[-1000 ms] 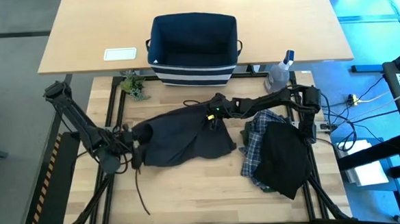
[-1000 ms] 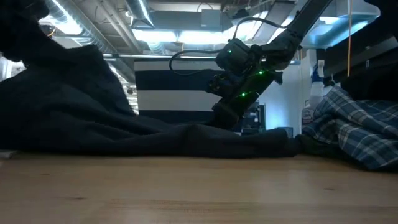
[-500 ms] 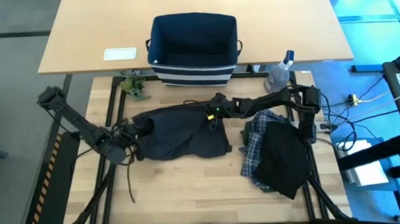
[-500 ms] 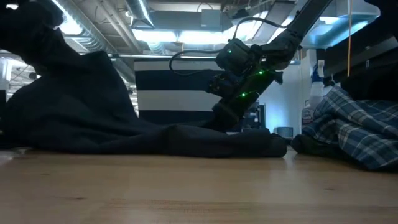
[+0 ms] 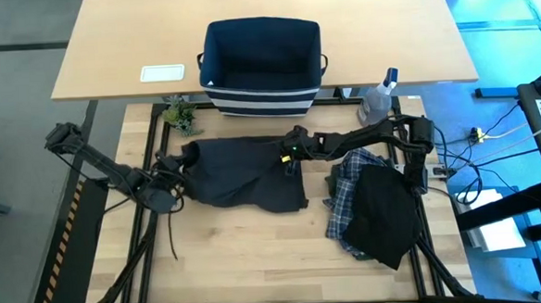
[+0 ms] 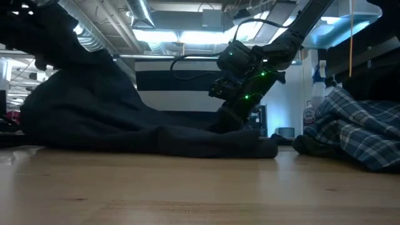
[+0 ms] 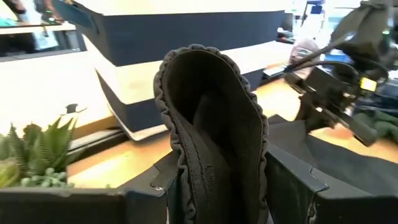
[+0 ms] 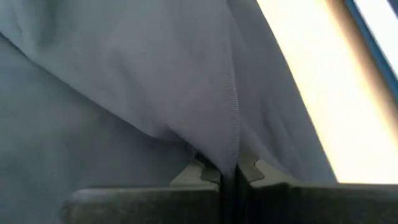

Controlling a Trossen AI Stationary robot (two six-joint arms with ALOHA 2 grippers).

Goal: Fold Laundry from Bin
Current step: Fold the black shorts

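A dark grey garment lies spread on the table's middle, held at both ends. My left gripper is at its left end, closed on a gathered elastic band. My right gripper is shut on cloth at the garment's far right part. A thin dark cord trails from the left end onto the table. The plaid shirt and a black garment lie heaped at the right. The striped navy bin stands beyond the far edge. My left gripper pinches the bunched elastic band of the garment's left end between its two fingers, coming about level from the table's left. The band stands up in a loop past the fingers, lifted off the table, while the rest of the garment trails onto the table. My right gripper pinches a fold of the garment between its shut fingers, slanting down from the table's right. The fold is raised into a small ridge; the cloth around it rests on the table.
A clear spray bottle stands at the far right and a small green plant at the far left. A white card lies on the far tabletop. Bare wood shows along the near side.
My left gripper has carried the garment's left end toward the far edge and slightly left, turning as it went. The garment's near right corner has slid leftward along the table and the cloth has drawn in. The cord has dragged along. The end in my right gripper stayed put.
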